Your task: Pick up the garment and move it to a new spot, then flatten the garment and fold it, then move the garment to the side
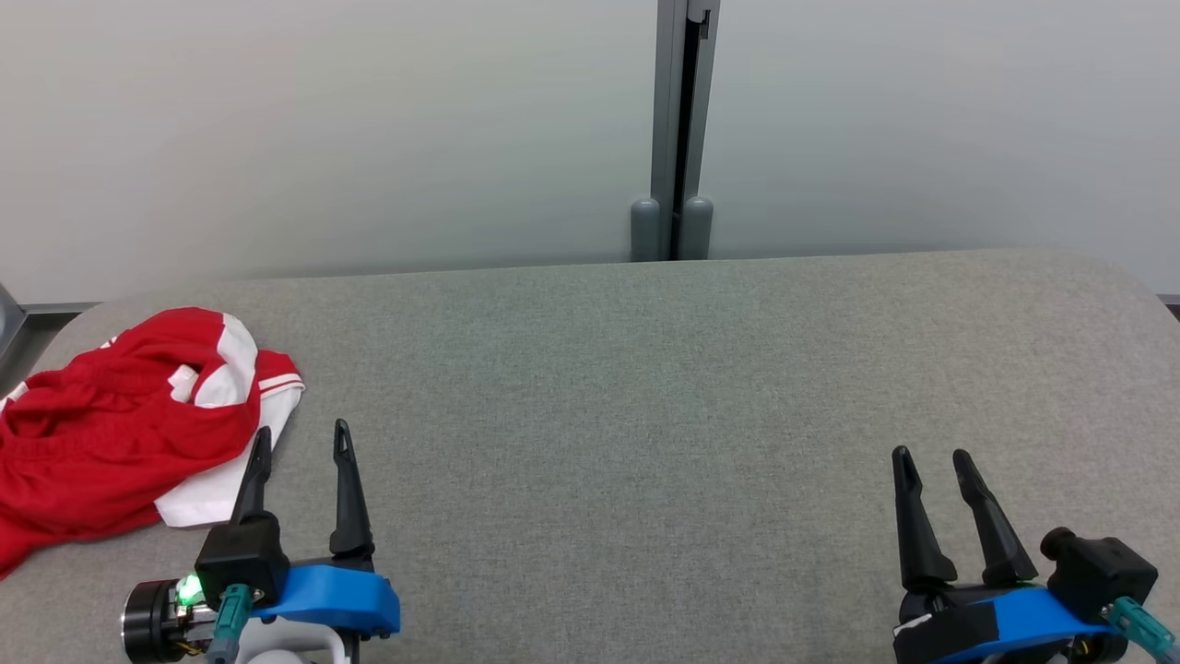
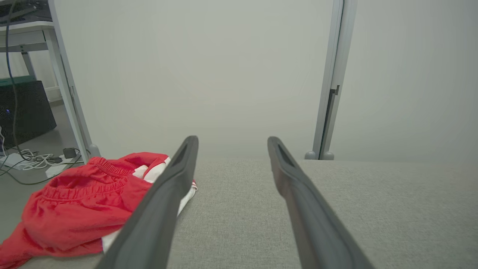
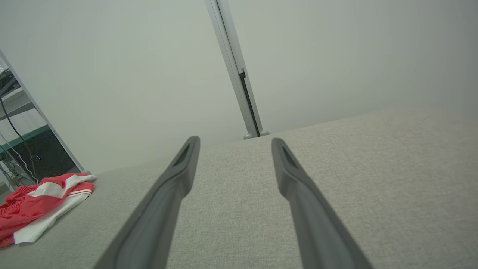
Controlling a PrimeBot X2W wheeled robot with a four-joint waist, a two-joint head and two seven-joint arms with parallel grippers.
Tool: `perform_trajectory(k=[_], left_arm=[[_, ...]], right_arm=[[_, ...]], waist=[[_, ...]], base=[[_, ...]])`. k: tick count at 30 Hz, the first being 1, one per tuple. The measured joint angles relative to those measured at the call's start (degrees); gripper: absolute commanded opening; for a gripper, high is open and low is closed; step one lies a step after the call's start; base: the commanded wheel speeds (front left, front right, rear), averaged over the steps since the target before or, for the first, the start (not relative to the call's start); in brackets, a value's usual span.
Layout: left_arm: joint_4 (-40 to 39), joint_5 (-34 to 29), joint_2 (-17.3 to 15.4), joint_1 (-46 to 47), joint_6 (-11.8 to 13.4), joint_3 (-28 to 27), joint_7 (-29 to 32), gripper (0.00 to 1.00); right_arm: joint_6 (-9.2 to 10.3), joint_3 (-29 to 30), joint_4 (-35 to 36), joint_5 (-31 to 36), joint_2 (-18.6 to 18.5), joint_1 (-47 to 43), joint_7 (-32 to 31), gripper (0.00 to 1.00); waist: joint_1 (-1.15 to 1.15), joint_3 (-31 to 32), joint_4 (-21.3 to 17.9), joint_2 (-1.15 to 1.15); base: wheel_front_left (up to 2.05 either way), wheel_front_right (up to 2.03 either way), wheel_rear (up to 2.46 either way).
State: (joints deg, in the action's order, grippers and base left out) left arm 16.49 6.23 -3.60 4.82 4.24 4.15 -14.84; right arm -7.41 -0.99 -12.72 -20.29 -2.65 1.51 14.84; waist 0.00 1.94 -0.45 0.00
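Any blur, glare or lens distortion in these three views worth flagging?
Head view: even, soft light, no glare, garment sharp. Left wrist view: left fingers blurred, close to the lens; table weave clear. Right wrist view: whole picture tilted, so the post leans; right fingers soft too.
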Motion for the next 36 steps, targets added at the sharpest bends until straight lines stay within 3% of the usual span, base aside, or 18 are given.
perform_trajectory(k=[36], left_arm=[[0.4,0.5,-0.4,-0.5,-0.7,-0.8,-0.2,1.0]], right_arm=[[0.0,0.3,-0.8,0.8,0.0,-0.6,0.2,1.0]], waist=[[0.0,-0.4,2.0,0.0]], base=[[0.0,0.0,0.0]])
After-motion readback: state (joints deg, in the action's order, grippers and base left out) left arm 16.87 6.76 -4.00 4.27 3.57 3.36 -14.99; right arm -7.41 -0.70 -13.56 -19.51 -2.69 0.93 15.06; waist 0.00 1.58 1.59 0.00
